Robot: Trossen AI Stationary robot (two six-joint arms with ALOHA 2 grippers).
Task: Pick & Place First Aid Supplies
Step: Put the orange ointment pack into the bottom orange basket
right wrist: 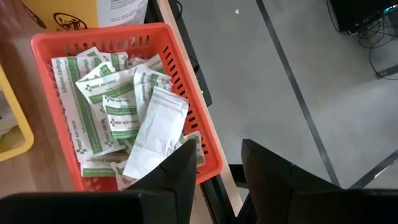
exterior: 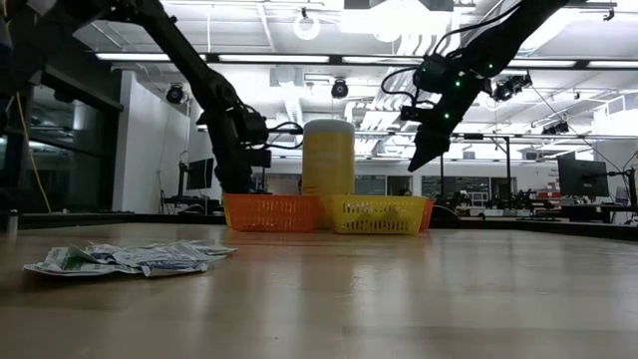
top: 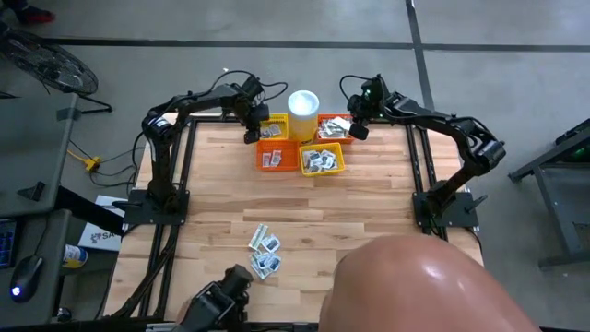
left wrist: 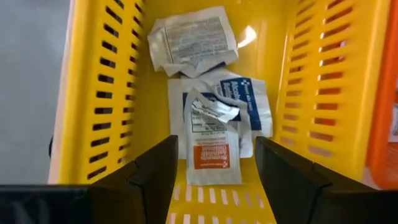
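Both grippers hang open over the baskets at the table's far edge. My left gripper (top: 250, 132) (left wrist: 214, 149) is above the far yellow basket (left wrist: 93, 93), where a few sachets lie; one with an orange label (left wrist: 213, 158) lies on the basket floor between the fingers, untouched. My right gripper (top: 358, 127) (right wrist: 217, 152) hovers at the outer rim of the far orange basket (right wrist: 205, 146), which is full of green-and-white sachets (right wrist: 106, 106) with a plain white packet (right wrist: 158, 134) on top. A loose pile of sachets (top: 265, 251) (exterior: 130, 259) lies flat near the table's near edge.
Four mesh baskets stand together in a block: a near orange one (top: 274, 157) and a near yellow one (top: 322, 160) in front of the two far ones. A yellow canister with a white lid (top: 303, 109) stands between the far pair. A person's head (top: 415, 286) covers the near right corner.
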